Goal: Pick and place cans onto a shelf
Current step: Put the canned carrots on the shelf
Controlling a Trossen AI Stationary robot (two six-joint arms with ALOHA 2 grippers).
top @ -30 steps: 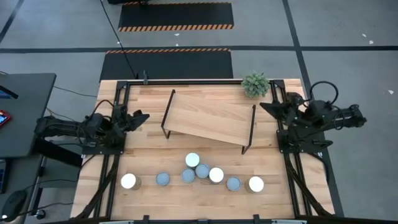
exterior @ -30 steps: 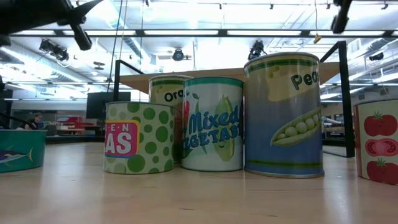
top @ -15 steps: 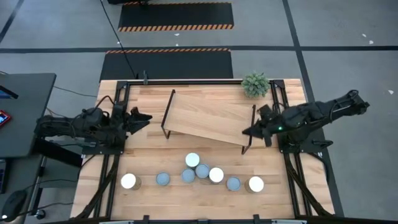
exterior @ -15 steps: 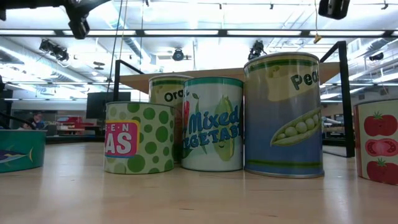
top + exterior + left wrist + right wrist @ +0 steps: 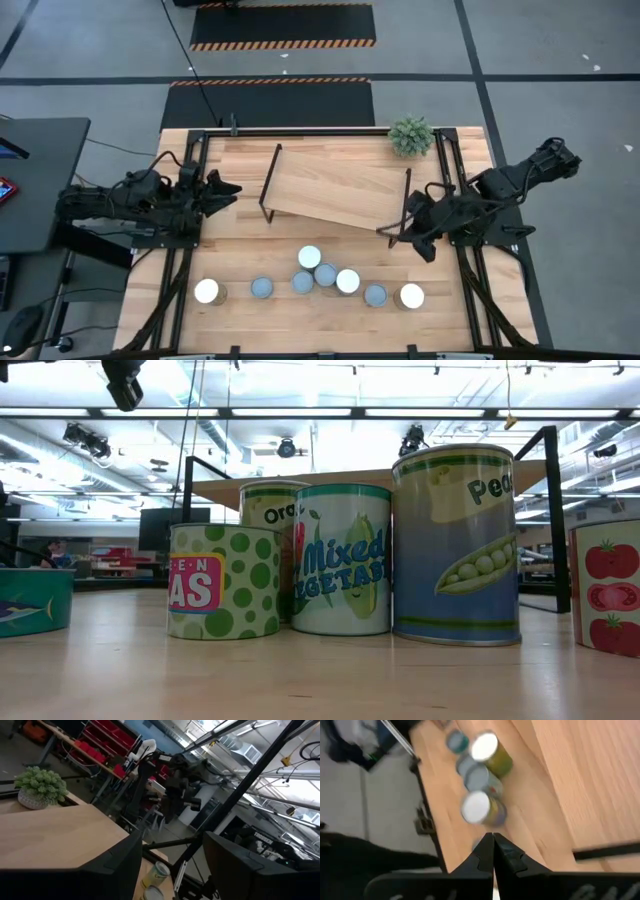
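Closed and empty, my right claw (image 5: 405, 237) hangs at the low light-wood shelf's (image 5: 335, 190) right leg, above small metal cans (image 5: 325, 276) clustered near me; I could clip that leg, while my half-open, empty left claw (image 5: 232, 188) waits left.

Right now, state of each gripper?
Left gripper: open, holding nothing, beside the low light-wood shelf.
Right gripper: shut, empty.

The light-wood table (image 5: 230, 255) carries the shelf (image 5: 335, 192) standing askew at its middle, a small potted plant (image 5: 411, 135) at the far right corner, and eight cans (image 5: 324, 275) strung along the near edge.
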